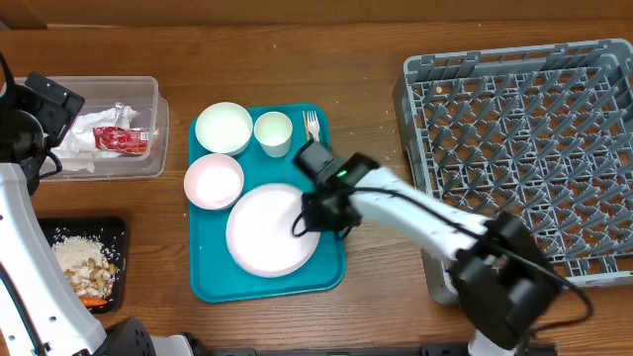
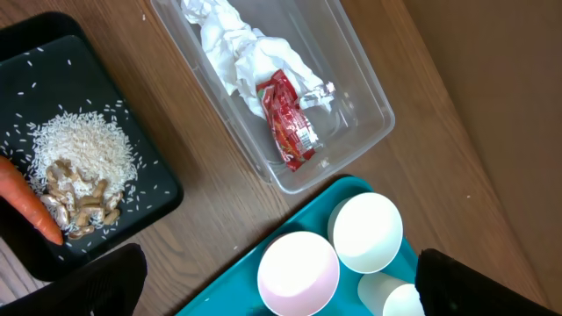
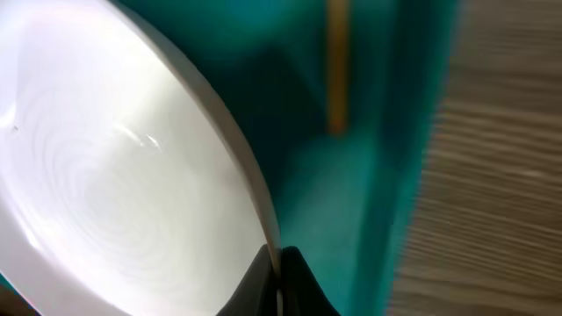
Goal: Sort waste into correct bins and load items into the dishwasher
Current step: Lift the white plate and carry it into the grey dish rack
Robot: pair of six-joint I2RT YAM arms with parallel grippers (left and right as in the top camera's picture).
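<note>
Teal serving tray (image 1: 211,275) lies flat on brown wooden table (image 1: 297,59), left of centre, raised rim all round. Table grain shows clearly.

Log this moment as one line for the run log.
right gripper: shut on white plate rim, over teal tray | left gripper: open, holding nothing | dish rack: no dishes visible

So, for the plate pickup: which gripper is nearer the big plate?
Right. The right gripper is shut on the white plate; the left gripper hangs open far left, by the clear box.
</note>
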